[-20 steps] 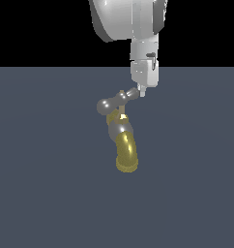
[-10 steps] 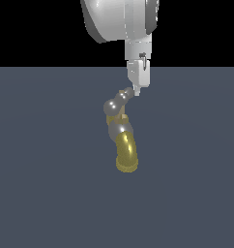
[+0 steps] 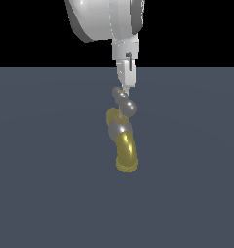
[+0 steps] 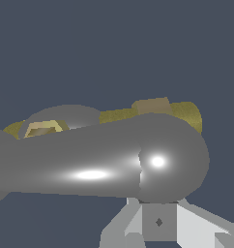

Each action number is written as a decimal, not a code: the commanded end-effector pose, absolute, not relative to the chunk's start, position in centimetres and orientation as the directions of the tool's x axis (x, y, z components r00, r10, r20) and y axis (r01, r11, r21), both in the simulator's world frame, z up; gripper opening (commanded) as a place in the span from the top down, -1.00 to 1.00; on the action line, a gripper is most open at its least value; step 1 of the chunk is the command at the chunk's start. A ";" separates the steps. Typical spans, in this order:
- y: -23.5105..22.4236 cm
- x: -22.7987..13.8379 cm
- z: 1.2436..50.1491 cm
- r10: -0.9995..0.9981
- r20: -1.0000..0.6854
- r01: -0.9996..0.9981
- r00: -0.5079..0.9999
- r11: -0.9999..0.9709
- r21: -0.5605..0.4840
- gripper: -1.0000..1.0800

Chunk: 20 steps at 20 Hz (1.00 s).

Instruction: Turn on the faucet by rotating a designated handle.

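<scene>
The faucet (image 3: 120,130) stands on the grey floor, its brass-yellow spout (image 3: 126,154) curving toward the camera. Its handle (image 3: 124,102), a silver-grey crossbar with rounded ends, sits on top and points almost straight at the exterior camera. My gripper (image 3: 123,90) hangs down from above with its fingertips against the far end of the handle; its fingers look pressed together and hold nothing. In the wrist view the handle (image 4: 104,164) fills the middle, its bulbous end just off the fingertips (image 4: 138,225), with the brass spout (image 4: 186,115) behind it.
The faucet stands alone on a flat dark grey floor (image 3: 41,193). The arm's white wrist (image 3: 109,19) hangs over it at the top of the exterior view.
My gripper has moved toward the exterior view's left, pushing the handle's end. The crossbar has swung from lying across the view to pointing nearly at the camera.
</scene>
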<state>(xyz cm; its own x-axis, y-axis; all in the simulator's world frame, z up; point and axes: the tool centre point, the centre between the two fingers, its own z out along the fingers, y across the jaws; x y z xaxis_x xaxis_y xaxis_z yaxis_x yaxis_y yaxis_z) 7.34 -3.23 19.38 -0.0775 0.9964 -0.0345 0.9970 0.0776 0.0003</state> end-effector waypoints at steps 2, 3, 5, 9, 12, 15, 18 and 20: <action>-0.9 6.6 19.4 0.995 -0.026 0.995 -0.100 0.100 -0.001 1.00; -0.4 6.4 19.4 0.994 -0.025 0.995 -0.103 0.103 -0.001 1.00; 0.5 5.9 19.4 0.994 -0.022 0.994 -0.109 0.109 -0.001 1.00; 2.2 5.0 19.4 0.992 -0.018 0.993 -0.121 0.121 -0.001 1.00; 3.6 4.3 19.4 0.991 -0.014 0.991 -0.131 0.131 -0.001 1.00; 5.0 3.6 19.4 0.990 -0.011 0.990 -0.140 0.140 -0.001 1.00; 6.4 2.8 19.5 0.989 -0.007 0.989 -0.150 0.150 -0.001 1.00; 7.4 2.3 19.5 0.988 -0.004 0.988 -0.156 0.156 0.000 1.00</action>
<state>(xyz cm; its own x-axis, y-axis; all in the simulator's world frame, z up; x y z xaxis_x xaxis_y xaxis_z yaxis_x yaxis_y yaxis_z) 3.40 0.48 19.34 -0.0610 0.9975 -0.0359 0.9981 0.0613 0.0072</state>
